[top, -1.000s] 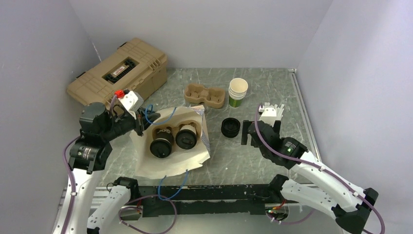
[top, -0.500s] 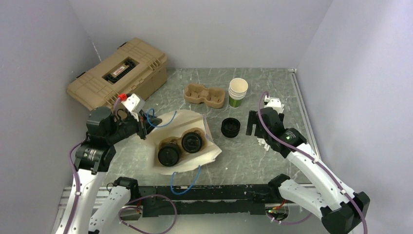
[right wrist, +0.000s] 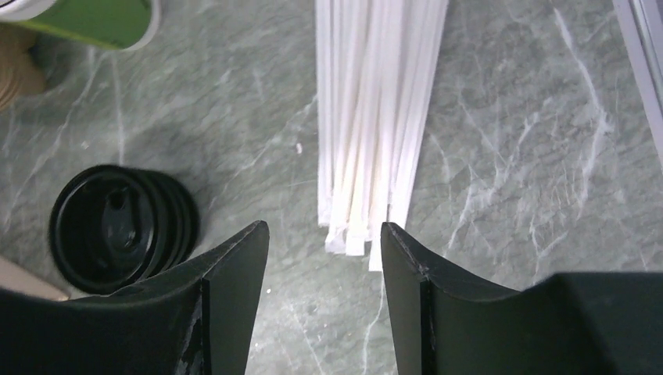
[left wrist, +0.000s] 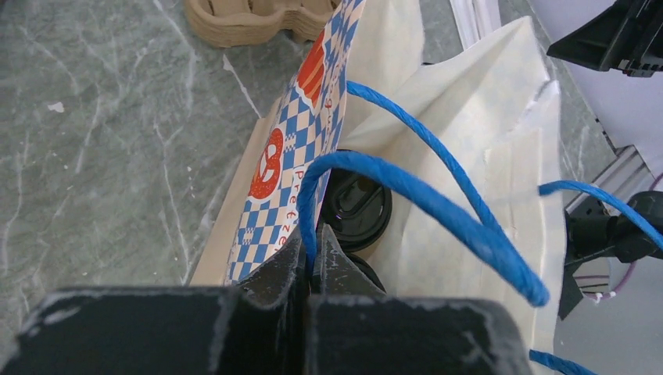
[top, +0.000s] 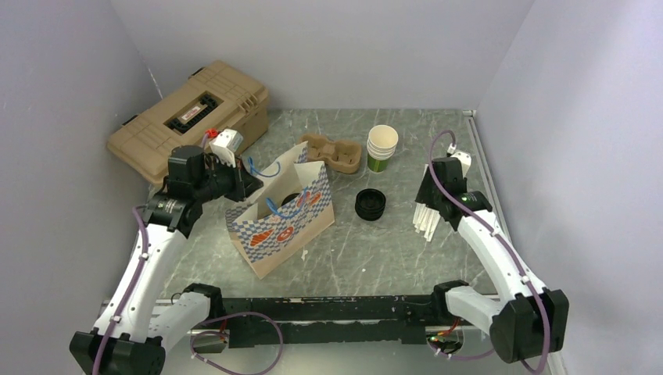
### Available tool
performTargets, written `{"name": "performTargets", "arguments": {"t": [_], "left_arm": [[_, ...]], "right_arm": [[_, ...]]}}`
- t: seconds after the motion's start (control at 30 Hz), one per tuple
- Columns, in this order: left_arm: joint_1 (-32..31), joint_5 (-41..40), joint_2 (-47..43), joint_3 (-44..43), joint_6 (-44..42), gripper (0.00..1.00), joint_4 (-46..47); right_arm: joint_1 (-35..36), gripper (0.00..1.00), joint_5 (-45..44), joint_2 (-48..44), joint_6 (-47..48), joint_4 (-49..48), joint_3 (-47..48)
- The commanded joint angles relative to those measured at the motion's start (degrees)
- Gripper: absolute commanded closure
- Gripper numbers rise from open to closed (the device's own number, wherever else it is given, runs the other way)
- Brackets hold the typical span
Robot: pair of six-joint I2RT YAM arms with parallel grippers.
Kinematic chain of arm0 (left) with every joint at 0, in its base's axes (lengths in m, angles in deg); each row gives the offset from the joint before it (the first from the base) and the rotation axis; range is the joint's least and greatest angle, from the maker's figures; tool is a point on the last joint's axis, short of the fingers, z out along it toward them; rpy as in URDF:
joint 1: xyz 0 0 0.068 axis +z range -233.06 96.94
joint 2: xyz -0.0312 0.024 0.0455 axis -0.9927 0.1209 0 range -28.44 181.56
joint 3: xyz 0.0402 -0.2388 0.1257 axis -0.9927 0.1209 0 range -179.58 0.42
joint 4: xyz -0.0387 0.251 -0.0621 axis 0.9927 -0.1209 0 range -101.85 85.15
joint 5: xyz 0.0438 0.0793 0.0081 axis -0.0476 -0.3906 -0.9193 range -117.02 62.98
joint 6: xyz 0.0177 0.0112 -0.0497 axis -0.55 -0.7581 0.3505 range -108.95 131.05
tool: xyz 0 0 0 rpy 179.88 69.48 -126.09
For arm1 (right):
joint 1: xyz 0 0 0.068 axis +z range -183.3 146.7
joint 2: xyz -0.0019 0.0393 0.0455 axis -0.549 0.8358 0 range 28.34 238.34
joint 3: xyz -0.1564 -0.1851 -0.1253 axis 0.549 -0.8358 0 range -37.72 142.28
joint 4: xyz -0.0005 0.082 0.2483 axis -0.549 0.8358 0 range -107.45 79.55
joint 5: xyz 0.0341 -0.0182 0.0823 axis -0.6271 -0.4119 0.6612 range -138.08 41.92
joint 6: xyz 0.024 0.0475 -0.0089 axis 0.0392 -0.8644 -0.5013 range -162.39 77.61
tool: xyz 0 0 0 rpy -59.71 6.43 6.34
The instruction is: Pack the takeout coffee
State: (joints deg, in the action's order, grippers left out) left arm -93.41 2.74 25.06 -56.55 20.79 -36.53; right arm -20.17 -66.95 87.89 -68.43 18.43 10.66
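Left gripper [left wrist: 313, 248] is clamped on the blue cord handle [left wrist: 406, 191] of the checkered paper bag [top: 285, 226], which stands upright on the table [top: 375, 258]. The lidded coffee [left wrist: 358, 209] sits inside the bag. Right gripper [right wrist: 324, 254] hangs with jaws apart, holding nothing, above the white straws [right wrist: 375, 117], near the stack of black lids [right wrist: 117, 226].

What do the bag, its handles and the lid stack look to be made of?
The bag looks like matte paper with a printed blue check; it holds sharp creases and folds. The handles are blue twisted cord, probably paper or fibre, since fine spiral ribs show along them. The lid stack looks like glossy black plastic, with bright highlights on the rims.
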Motion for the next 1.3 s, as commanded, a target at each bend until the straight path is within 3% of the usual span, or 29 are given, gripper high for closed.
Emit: {"name": "performTargets", "arguments": {"t": [0.0, 0.13, 0.47, 0.63, 0.87, 1.13, 1.2, 1.27], "left_arm": [[0.0, -3.4, -0.9, 1.9, 3.0, 1.00, 4.3], [0.2, -5.8, -1.6, 3.5, 4.0, 1.00, 6.6], [-0.5, -11.3, -4.9, 3.0, 0.3, 1.00, 1.6], [-0.9, -10.5, -5.3, 3.1, 0.1, 1.00, 1.8], [-1.1, -10.4, -5.8, 3.3, 0.1, 1.00, 1.5], [-1.1, -10.4, -6.0, 3.4, -0.1, 1.00, 1.3], [-1.1, -10.5, -6.1, 3.4, -0.1, 1.00, 1.3], [-1.1, -10.6, -6.3, 3.4, -0.1, 1.00, 1.1]], "right_arm": [[-5.0, 0.43, 2.4, 2.5, -1.5, -7.0, -2.6], [-9.4, 0.45, 5.8, 8.2, -2.7, -10.9, -3.7], [-15.2, 0.49, 8.1, 20.7, -2.7, -15.8, -1.6], [-16.3, 0.59, 8.7, 24.1, -3.0, -17.4, -1.5], [-16.8, 0.64, 9.8, 26.8, -2.9, -18.1, -0.3], [-16.8, 0.79, 8.6, 28.2, -2.2, -18.4, -0.3], [-16.8, 0.79, 8.4, 28.6, -2.1, -18.1, -0.1], [-16.8, 0.68, 8.1, 28.6, -2.2, -18.2, -0.3]]}}
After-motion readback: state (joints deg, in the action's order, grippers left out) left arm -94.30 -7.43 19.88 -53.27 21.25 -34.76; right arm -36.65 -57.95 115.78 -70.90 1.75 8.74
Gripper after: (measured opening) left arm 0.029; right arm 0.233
